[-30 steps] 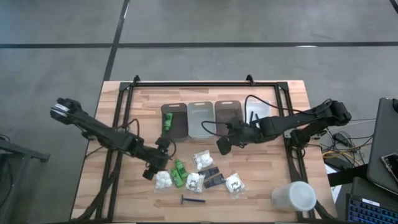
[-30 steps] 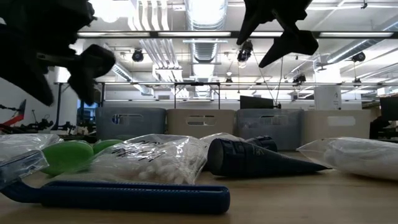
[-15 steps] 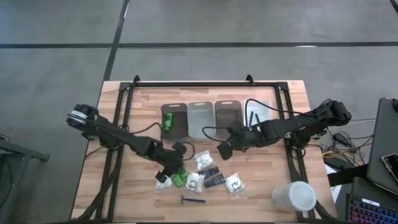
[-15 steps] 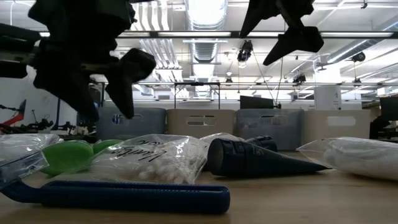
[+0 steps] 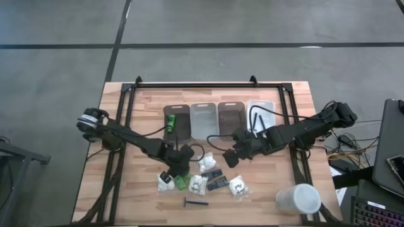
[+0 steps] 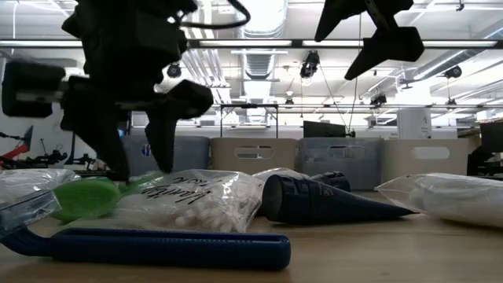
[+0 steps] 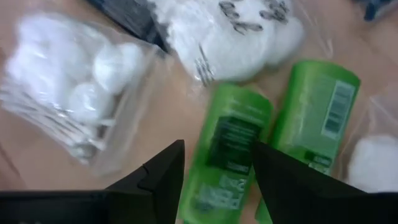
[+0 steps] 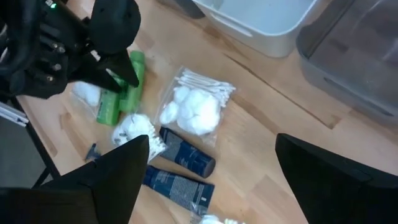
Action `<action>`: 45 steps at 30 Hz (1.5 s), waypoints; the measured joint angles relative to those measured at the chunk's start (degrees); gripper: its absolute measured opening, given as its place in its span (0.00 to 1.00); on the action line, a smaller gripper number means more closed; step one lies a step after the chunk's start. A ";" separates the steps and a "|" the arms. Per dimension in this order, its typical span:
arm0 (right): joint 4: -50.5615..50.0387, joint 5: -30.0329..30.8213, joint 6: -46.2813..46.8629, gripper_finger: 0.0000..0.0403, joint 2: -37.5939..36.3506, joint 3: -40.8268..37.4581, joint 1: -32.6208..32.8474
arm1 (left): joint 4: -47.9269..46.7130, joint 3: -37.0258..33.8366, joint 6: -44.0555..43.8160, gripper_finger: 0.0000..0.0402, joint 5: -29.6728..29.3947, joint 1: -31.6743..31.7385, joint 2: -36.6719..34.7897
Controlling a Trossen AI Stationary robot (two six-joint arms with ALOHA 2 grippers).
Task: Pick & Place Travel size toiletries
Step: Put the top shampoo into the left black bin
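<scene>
High view: shows the left claw (image 5: 178,171) low over the heap of toiletries at the front middle of the wooden counter (image 5: 126,189), right above 2 bright green plastic bottles (image 5: 182,181) lying side by side. Shows the right claw (image 5: 228,157) just beside the heap, nearer the 4 rectangular plastic bins (image 5: 204,121), holding nothing.

Low view: puts the left claw down at the green bottles, fingers apart, next to a clear packet of white cotton swabs (image 6: 196,204). Puts the right claw high up, fingers spread. Has a thin dark blue razor (image 6: 157,248) lying flat in front.

Left wrist view: places the open, empty left claw astride the nearer green bottle (image 7: 227,149), 1 finger on either side, not yet pressing. Lays that bottle flat, long axis running straight out between the fingers, label up; hides the near end under the claw, so cannot tell where the cap points. Sets the second green bottle (image 7: 317,112) parallel and touching or nearly so.

Right wrist view: confirms wide-open fingers, the heap well ahead.

Likely trouble: 1 finger catching the neighbouring bottle for want of room between the 2, shoving it or pinching both; a round, smooth body rolling or squirting out under an off-centre squeeze; a packet edge snagged.
</scene>
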 joint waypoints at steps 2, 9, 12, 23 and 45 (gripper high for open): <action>0.03 0.02 0.08 0.83 0.00 0.00 0.50 | -0.68 0.00 2.21 0.48 -0.07 0.04 1.14; -0.68 0.14 0.92 0.78 -0.02 0.00 1.20 | -0.57 0.24 1.79 0.48 -1.88 0.48 3.23; -1.41 0.17 1.07 0.77 -0.02 0.00 1.18 | -1.95 0.20 0.61 0.47 -2.13 0.61 2.84; -1.28 2.71 0.82 0.72 -0.07 0.00 1.16 | -11.46 1.98 -3.63 0.32 -6.59 0.59 -0.41; -1.19 10.88 7.78 0.62 -0.13 0.00 1.09 | -14.42 -2.08 -73.95 0.35 -14.75 31.21 -25.23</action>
